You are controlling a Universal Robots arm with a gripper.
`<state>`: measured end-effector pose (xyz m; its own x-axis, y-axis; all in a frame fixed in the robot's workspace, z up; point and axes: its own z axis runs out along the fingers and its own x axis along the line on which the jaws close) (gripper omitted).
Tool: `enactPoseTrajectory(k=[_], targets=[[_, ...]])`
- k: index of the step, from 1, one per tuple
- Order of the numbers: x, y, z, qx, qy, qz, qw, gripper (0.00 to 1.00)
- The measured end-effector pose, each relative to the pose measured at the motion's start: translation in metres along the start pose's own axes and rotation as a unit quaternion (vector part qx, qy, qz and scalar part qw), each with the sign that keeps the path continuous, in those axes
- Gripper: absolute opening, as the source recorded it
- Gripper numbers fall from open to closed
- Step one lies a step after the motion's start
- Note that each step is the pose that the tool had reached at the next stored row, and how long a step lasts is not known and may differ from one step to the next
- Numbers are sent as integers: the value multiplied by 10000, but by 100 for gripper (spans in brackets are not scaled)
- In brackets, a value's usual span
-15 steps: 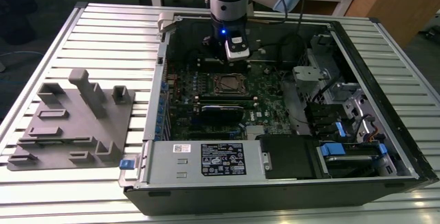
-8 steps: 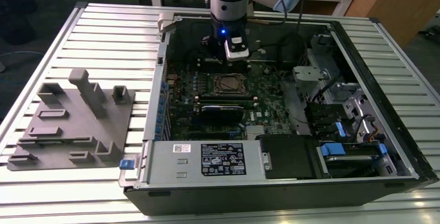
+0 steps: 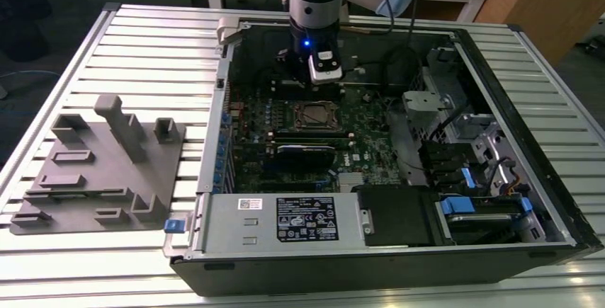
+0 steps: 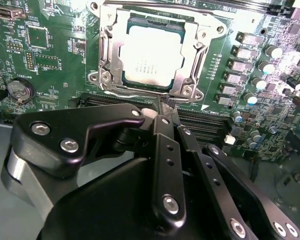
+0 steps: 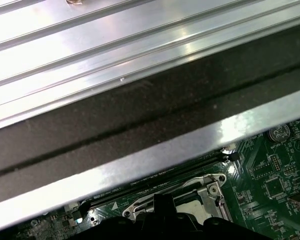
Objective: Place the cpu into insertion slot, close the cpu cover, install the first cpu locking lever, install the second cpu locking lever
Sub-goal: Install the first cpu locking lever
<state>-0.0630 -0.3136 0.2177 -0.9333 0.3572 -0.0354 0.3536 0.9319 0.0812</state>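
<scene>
Since the cpu point(image 4: 150, 57) lies in the insertion slot point(image 3: 296, 115) under the lowered cpu cover point(image 4: 191, 55), latching seems left; the gripper point(image 4: 165, 112), fingers point(image 4: 162, 145) pinched together, hangs at the slot's twelve o'clock in the exterior view.

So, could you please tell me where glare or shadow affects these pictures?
In the second wrist view, glare whitens the cpu top and fades its markings, while the black gripper in front looks dark; in the first wrist view, bright reflections streak the ribbed metal surface; in the exterior view, light is even, though the computer case interior is dimmer.
</scene>
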Motion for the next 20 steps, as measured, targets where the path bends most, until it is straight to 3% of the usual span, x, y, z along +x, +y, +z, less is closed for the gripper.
enactPoseTrajectory(k=[9,20], targets=[[-3,1,12,-15,35,-438,9990,11],[-112,41,23,-15,37,-446,9990,11]])
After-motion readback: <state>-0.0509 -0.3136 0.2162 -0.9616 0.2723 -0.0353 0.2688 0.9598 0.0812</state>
